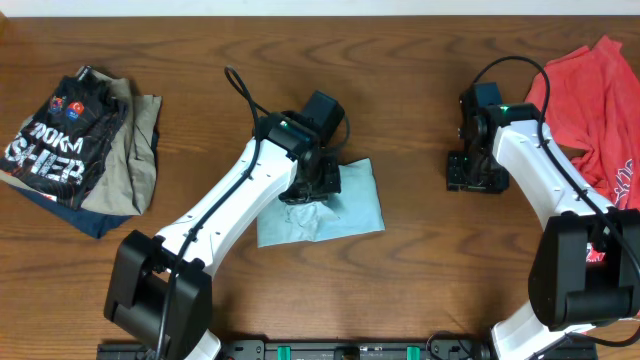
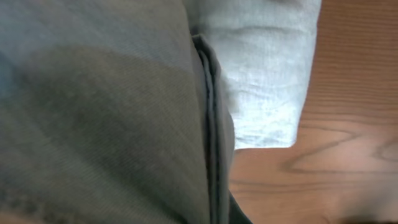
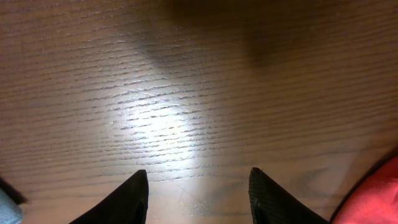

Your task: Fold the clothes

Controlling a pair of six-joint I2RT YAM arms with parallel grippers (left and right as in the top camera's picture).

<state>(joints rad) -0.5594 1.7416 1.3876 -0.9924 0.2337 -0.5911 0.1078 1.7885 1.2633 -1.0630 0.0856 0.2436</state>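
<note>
A pale blue shirt [image 1: 345, 210] lies folded into a small rectangle near the middle of the wooden table [image 1: 420, 290]. Its lower left part is rumpled. The left gripper [image 1: 316, 181] is held well above the shirt's upper left part with its jaws pressed together on a fold of the cloth. In the left wrist view, the blue shirt [image 2: 99, 124] fills most of the picture, close to the lens. A hem runs down through the middle, a lighter layer shows at the top right, and bare table [image 2: 354, 143] shows beyond.

The right gripper [image 1: 474, 178] hangs over bare wood to the right of the blue shirt, well apart from it. In the right wrist view, the right gripper [image 3: 198, 172] is spread and holds nothing, with only lit wood grain between the two dark fingers [image 3: 127, 202].

A red shirt [image 1: 590, 95] lies loose and unfolded, further right of the blue shirt, by the table's edge. White lettering shows low on it. A corner of the red shirt [image 3: 373, 199] reaches into the right wrist view at the bottom right.

Far to the left of the blue shirt is a pile of clothes [image 1: 140, 150]. A black shirt [image 1: 65, 135] with white lettering lies on top of it, over tan and dark blue cloth.
</note>
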